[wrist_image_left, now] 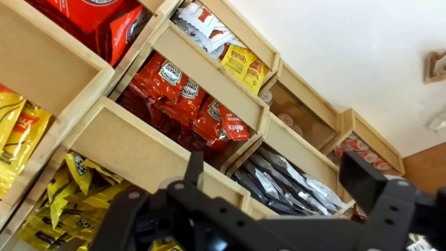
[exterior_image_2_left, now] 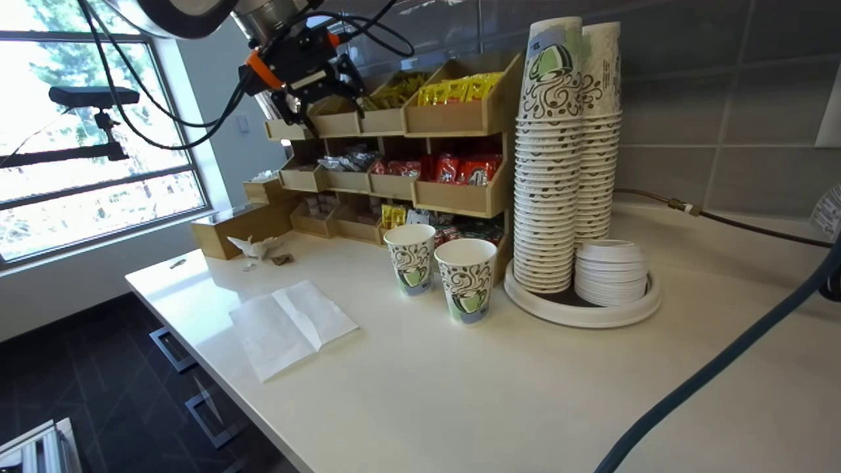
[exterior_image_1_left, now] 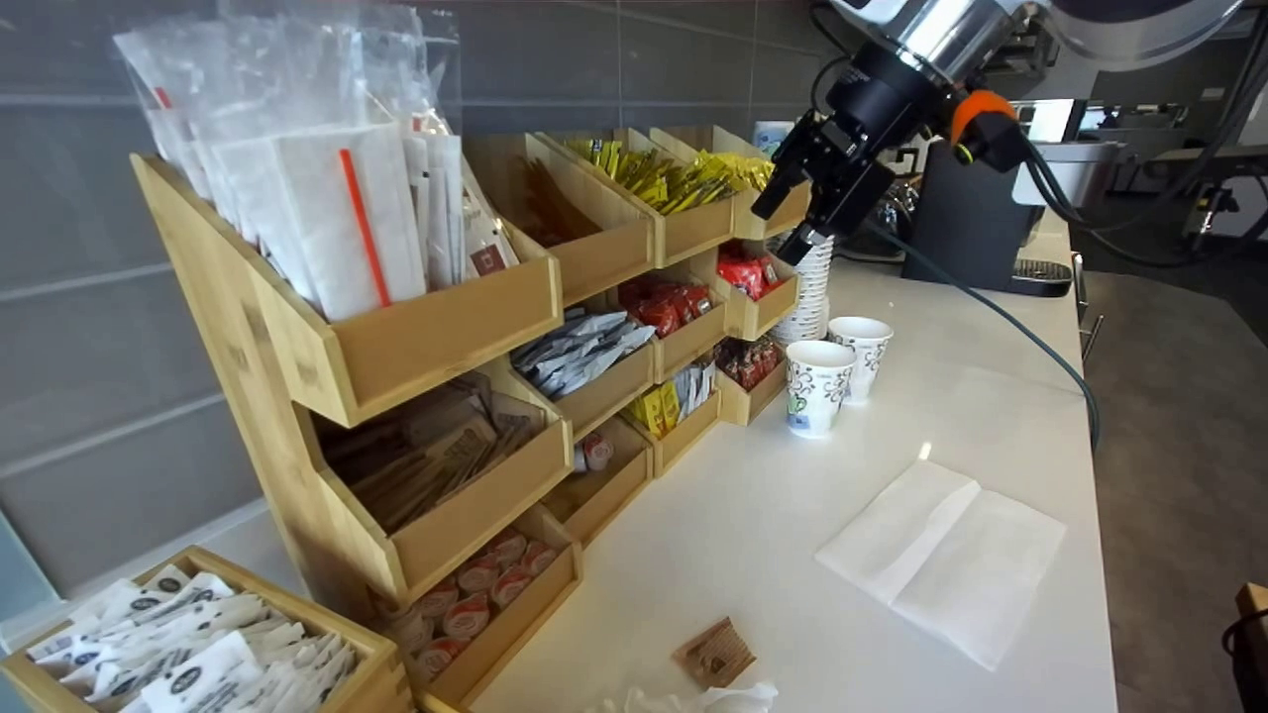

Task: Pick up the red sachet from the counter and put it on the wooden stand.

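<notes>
Scanning the wrist view, I find the stand (wrist_image_left: 129, 143) filling the left; mid-frame, a red sachet (wrist_image_left: 234, 126) lies in its bin (wrist_image_left: 210, 80), perhaps like the task's one: light, soft, slippery, I'd guess, best pinched by an edge. Low, right of centre, my gripper (wrist_image_left: 273, 162) gapes wide, holding nothing. Upper right, the counter (wrist_image_left: 331, 42) shows a loose one.

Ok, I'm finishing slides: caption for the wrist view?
Open gripper facing the stand of ketchup packets, yellow packets and silver packets.
</notes>
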Available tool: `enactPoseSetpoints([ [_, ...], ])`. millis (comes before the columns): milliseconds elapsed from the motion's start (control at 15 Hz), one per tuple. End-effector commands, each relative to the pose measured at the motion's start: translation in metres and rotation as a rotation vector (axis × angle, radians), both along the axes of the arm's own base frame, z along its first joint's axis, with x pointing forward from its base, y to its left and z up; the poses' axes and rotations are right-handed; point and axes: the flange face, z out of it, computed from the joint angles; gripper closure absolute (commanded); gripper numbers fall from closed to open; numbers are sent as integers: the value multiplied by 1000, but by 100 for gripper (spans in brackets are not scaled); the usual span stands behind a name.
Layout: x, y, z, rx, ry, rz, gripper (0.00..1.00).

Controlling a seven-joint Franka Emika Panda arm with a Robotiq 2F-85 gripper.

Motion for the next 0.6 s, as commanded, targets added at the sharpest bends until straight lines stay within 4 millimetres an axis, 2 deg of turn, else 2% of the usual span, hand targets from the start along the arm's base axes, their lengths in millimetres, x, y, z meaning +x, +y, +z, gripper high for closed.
enactPoseSetpoints([
  [0,-23,0,7,40,14,-99,0],
  [133,-30,0,6,66,18,-140,0],
  [200,-15,0,4,59,10,-98,0],
  [533,-22,0,3,78,16,-126,0],
])
